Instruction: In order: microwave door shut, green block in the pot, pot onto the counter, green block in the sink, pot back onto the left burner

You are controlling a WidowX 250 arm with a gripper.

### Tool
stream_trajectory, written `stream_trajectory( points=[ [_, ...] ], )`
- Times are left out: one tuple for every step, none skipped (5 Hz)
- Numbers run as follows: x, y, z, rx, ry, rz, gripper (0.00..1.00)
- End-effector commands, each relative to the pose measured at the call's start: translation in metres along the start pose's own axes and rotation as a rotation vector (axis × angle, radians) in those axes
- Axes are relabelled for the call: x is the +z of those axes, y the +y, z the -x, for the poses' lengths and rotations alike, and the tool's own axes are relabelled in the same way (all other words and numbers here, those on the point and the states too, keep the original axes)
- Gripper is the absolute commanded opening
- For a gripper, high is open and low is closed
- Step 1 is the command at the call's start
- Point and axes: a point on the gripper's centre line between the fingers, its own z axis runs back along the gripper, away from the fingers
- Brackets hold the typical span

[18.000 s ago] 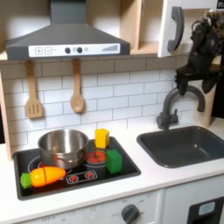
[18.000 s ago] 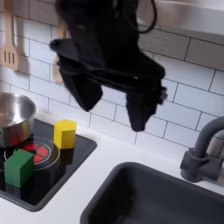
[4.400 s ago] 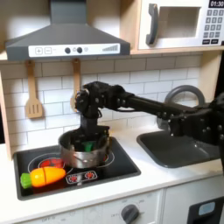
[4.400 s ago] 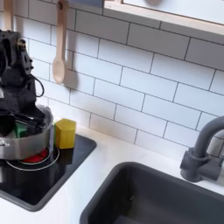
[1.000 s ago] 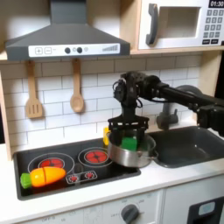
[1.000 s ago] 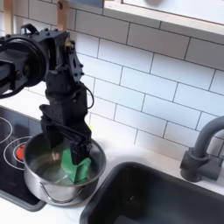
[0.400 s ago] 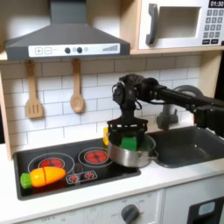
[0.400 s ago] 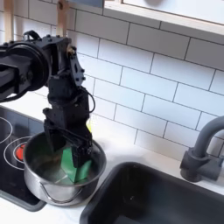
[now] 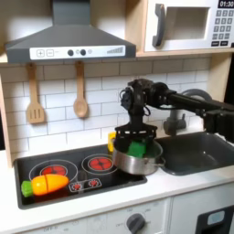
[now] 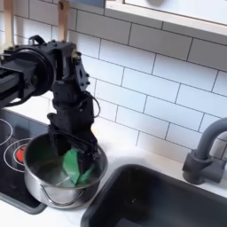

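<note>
In the first exterior view the black claw [image 9: 135, 139] reaches down into the shiny round stainless-steel pot [image 9: 137, 163], and its fingers are pinching the small bright green block [image 9: 136, 147], which sits just above the pot's floor, between the two fingers. In the second exterior view the same claw [image 10: 78, 152] stands inside the pot [image 10: 53, 182] with the green block [image 10: 75, 166] held between the dark fingers [image 10: 90, 159], close to the pot's far wall. The pot under the claw sits at the right edge of the black glossy cooktop panel [image 9: 64, 179], partly over the white worktop [image 9: 174, 187]. To the first exterior view's right of the claw lies the dark grey rectangular sink [image 9: 194, 154] with its arched faucet [image 9: 175, 117]. Left of the claw in this view are the two red-ringed burners, the nearer one [image 9: 99, 164] just beside the pot. A yellow block [image 9: 111, 142] stands just behind the pot. High above the claw, the white microwave door [image 9: 183, 25] is shut.
</note>
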Motion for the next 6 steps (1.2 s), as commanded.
stream_trajectory(
  points=[
    [-0.004, 0.003, 0.000, 0.017, 0.005, -0.027, 1.00],
    [-0.002, 0.006, 0.001, 0.039, 0.006, -0.040, 1.00],
    [0.001, 0.007, 0.002, 0.030, 0.007, -0.042, 1.00],
    [0.007, 0.007, 0.002, 0.042, 0.020, -0.043, 1.00],
    [0.006, 0.009, 0.002, 0.037, 0.033, -0.046, 1.00],
    [0.005, 0.010, 0.000, 0.050, 0.034, -0.038, 0.00]
  ],
)
